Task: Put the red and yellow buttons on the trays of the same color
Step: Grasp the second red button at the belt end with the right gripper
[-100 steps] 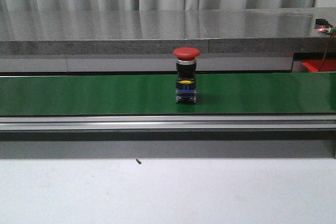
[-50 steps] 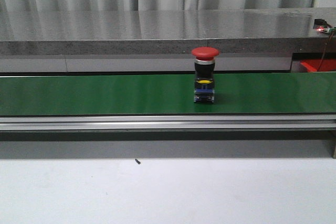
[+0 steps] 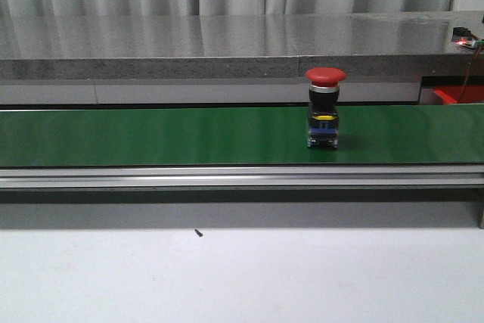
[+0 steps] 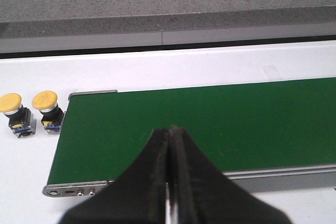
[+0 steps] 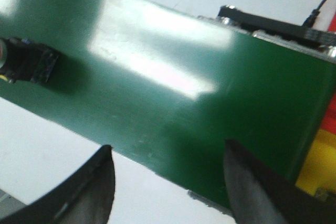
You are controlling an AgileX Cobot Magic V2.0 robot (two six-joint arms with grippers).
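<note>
A red-capped button (image 3: 325, 107) stands upright on the green belt (image 3: 151, 135), right of the middle. Its dark base shows at the edge of the right wrist view (image 5: 27, 62). A red tray (image 3: 461, 94) shows in part at the far right behind the belt. Two yellow-capped buttons (image 4: 11, 107) (image 4: 46, 104) stand on the white table beside the belt's end. My left gripper (image 4: 170, 129) is shut and empty above the belt (image 4: 220, 119). My right gripper (image 5: 168, 148) is open and empty over the belt's near edge, apart from the red button.
A grey stone ledge (image 3: 227, 43) runs behind the belt. A black device with a cable (image 5: 273, 23) sits past the belt's end. A red strip (image 5: 331, 119) and a yellow patch (image 5: 316, 169) show at the right wrist view's edge; I cannot tell what they are.
The red button has moved to the right along the green belt, from the middle toward the red tray's side. Nothing else has shifted in the front view.
</note>
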